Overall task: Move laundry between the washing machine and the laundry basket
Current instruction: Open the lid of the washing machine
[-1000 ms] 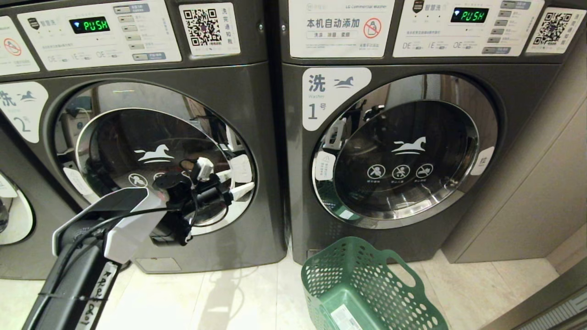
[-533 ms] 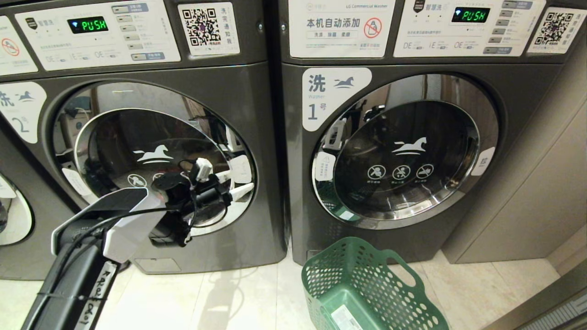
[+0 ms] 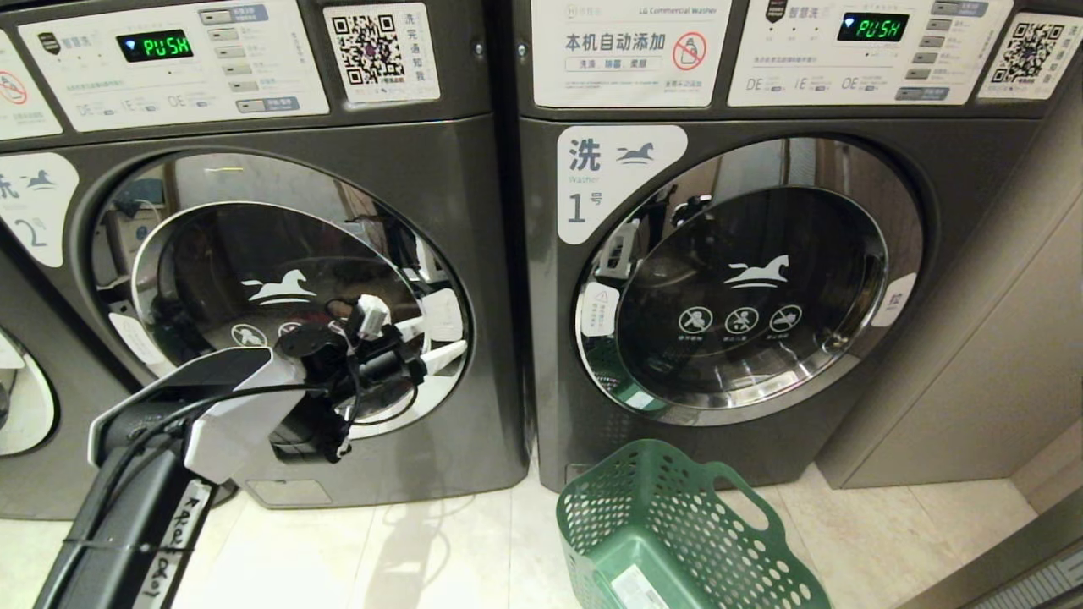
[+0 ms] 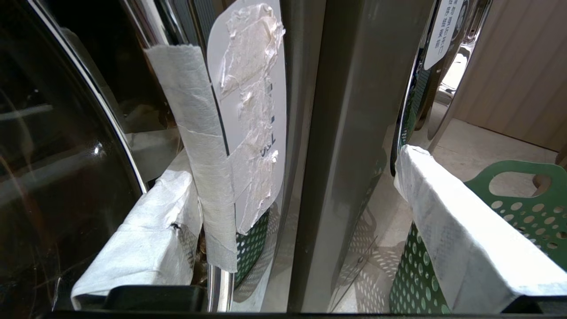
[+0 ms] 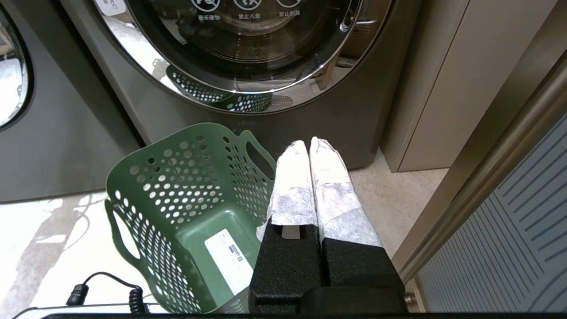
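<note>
The washing machine (image 3: 474, 211) marked "2" stands at the left with its chrome-ringed round door (image 3: 279, 279) shut. My left gripper (image 3: 444, 334) is open at the door's right rim. In the left wrist view the left gripper (image 4: 292, 168) straddles that rim, one finger (image 4: 150, 221) over the glass and the other outside it. The green laundry basket (image 3: 677, 524) sits on the floor below the machine marked "1" and holds nothing. My right gripper (image 5: 309, 144) is shut and empty, parked above the basket's (image 5: 177, 195) near-right rim. The laundry is out of view.
The machine marked "1" (image 3: 728, 279) stands to the right, door shut. A third round door (image 3: 25, 397) shows at the far left. A beige cabinet wall (image 3: 973, 355) closes the right side. Pale tiled floor (image 3: 423, 558) lies in front of the machines.
The left part of the head view has shifted slightly to the left. My left gripper stays open at the door's right rim, barely moved.
</note>
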Motion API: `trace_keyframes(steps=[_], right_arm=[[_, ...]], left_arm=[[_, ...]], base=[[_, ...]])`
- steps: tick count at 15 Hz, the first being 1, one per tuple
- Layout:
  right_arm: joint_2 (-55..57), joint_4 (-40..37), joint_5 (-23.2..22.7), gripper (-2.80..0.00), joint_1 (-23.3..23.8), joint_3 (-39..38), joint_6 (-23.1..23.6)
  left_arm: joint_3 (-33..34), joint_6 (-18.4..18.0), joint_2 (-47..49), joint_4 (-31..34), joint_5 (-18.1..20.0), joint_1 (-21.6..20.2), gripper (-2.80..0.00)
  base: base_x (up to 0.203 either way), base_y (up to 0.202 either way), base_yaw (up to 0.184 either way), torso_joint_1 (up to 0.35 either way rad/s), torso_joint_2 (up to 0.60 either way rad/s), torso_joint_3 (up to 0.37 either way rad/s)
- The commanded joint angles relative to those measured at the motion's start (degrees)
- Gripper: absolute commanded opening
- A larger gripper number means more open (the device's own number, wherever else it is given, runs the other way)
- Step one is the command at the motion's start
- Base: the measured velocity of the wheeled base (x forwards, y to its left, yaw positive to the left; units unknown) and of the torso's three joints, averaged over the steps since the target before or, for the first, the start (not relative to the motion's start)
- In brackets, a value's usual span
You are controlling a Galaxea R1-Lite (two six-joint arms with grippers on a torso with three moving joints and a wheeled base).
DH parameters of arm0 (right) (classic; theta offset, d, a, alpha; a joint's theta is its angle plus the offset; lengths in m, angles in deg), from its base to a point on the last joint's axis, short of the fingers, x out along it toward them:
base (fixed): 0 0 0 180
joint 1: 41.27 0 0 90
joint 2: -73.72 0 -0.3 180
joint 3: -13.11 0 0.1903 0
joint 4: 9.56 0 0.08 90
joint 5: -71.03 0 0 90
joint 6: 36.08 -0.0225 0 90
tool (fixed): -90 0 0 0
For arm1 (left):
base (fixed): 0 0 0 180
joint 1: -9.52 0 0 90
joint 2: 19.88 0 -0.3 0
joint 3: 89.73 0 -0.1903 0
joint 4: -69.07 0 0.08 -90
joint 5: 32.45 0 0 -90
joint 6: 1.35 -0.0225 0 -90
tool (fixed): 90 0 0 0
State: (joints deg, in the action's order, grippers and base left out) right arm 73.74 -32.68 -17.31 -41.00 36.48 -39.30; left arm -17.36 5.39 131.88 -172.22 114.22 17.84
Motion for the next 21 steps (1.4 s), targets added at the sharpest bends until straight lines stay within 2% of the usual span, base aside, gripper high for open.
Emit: trace_keyframes(steps=[1, 11, 17, 21], right_arm=[[0.06, 0.02, 0.01, -2.80, 0.00, 0.00, -0.02], [0.06, 0.02, 0.01, -2.80, 0.00, 0.00, -0.02], [0.06, 0.02, 0.01, -2.80, 0.00, 0.00, -0.02], [0.06, 0.02, 0.01, -2.80, 0.00, 0.00, -0.02]], left_arm=[[1.98, 0.11, -0.86, -1.68, 0.53, 6.73, 0.00], [5.84, 0.11, -2.51, -3.01, 1.51, 6.00, 0.00], [7.49, 0.17, -3.14, -3.01, 1.50, -1.67, 0.00], [9.38, 0.20, -4.28, -3.01, 1.52, -4.59, 0.00]], base=[[0.000, 0.000, 0.000, 0.000, 0.00, 0.000], [0.000, 0.000, 0.000, 0.000, 0.00, 0.000], [0.000, 0.000, 0.000, 0.000, 0.00, 0.000], [0.000, 0.000, 0.000, 0.000, 0.00, 0.000]])
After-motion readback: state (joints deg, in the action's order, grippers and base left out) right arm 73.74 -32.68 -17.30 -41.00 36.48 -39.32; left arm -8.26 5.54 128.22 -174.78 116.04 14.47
